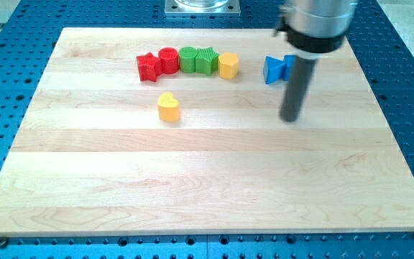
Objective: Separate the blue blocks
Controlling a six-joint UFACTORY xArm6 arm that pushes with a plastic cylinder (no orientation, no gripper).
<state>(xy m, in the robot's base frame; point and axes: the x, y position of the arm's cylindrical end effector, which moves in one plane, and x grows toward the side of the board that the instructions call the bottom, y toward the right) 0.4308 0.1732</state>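
Nearest the camera: yellow heart block (169, 106), alone. At its 3 o'clock, my tip (290, 119), on the board (192, 187). No jaws, just a rod. At the tip's 11 o'clock, just beside, blue blocks (274, 69), possibly two touching, partly hidden. At 9 o'clock from those, a row: yellow block (228, 65), green blocks (198, 60), red blocks (157, 65).

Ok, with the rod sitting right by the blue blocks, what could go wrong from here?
My tip sits just below the blue blocks, and the rod hides part of them, so I cannot tell how they touch; a push might move both together instead of splitting them. A leftward shove could also drive them into the yellow block ending the row. They lie near the board's top edge, so an upward push may slide one off.
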